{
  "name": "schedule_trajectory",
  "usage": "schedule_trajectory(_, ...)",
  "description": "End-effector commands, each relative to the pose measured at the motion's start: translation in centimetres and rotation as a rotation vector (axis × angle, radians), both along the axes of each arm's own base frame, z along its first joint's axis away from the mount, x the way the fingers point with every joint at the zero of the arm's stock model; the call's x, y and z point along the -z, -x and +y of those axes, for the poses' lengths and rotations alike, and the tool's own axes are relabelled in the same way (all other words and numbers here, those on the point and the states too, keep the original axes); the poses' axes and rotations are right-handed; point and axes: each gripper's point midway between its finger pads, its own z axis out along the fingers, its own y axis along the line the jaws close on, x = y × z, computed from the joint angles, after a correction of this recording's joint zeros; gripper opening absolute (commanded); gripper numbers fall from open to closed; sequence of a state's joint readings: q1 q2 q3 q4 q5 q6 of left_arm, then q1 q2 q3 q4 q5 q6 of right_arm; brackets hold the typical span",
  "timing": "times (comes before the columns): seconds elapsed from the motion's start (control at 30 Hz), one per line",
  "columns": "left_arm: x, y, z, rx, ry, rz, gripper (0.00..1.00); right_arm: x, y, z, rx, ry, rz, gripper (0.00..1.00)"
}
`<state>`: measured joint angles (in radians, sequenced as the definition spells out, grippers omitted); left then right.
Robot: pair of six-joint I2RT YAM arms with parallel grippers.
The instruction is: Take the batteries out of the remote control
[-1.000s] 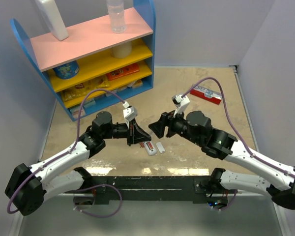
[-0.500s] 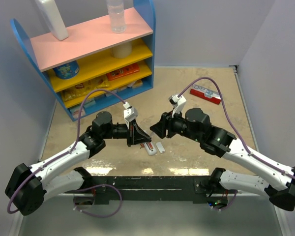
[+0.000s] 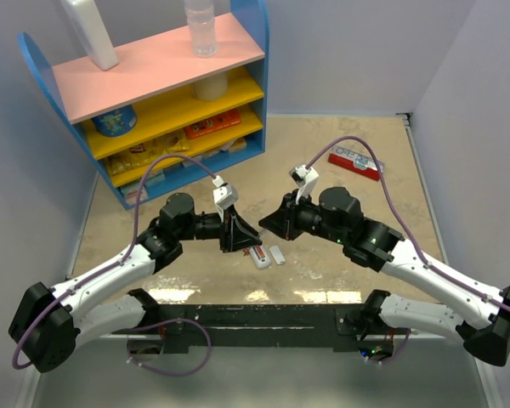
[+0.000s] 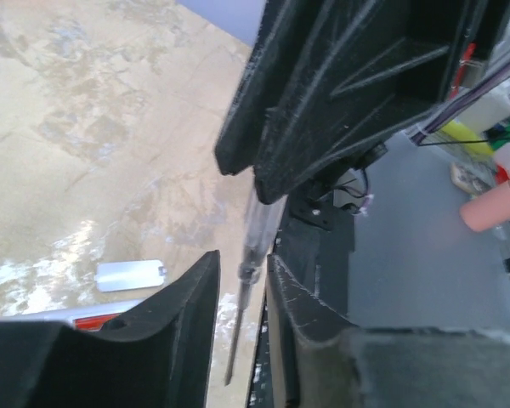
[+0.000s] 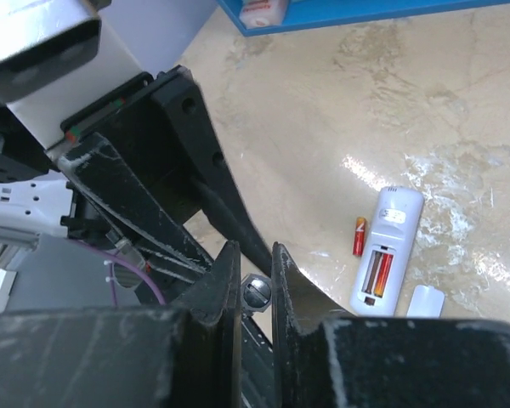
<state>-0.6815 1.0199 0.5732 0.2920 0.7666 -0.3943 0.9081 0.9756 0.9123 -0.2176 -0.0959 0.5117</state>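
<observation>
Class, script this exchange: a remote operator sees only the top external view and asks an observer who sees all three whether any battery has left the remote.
Operator: From above the remote control is just a white sliver. Any battery out?
Observer: Yes. The right wrist view shows a loose battery lying on the table beside it.
Operator: And the other one?
Observer: The second battery sits in the open bay; the slot next to it holds one too.

Overhead view from behind, close wrist views facing inward, sharing remote control [image 5: 387,251]
</observation>
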Motion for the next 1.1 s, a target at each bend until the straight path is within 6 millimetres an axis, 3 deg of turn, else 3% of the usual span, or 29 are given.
schedule_trajectory(0.0,-1.0,-2.3,0.2,-0.121,-0.001,-0.026,0.45,0.4,-0.5,-0.5,0.026,0.012,-0.025,0.00)
schedule_trajectory(0.1,-0.2,-4.2,0.8,-0.244,-0.044,0.010,0.55,0.8,-1.3,-1.3,0.076,0.054,-0.049,0.00)
schedule_trajectory(0.33,3.0,-8.3,3.7,-0.500,-0.129,0.159,0.56,3.6,-4.8,-3.1,0.239,0.219,-0.105,0.00)
schedule_trajectory(0.53,7.9,-11.2,6.6,-0.699,-0.239,0.316,0.53,6.1,-6.6,-2.6,0.294,0.294,-0.151,0.00)
schedule_trajectory(0.67,10.5,-11.4,6.9,-0.715,-0.269,0.393,0.50,6.9,-7.0,-1.5,0.297,0.346,-0.198,0.00)
schedule_trajectory(0.87,13.5,-11.6,6.6,-0.721,-0.322,0.469,0.48,8.4,-5.3,1.0,0.253,0.437,-0.274,0.00)
schedule_trajectory(1.07,14.9,-11.5,5.6,-0.677,-0.324,0.506,0.44,9.1,-5.0,1.8,0.270,0.490,-0.298,0.00)
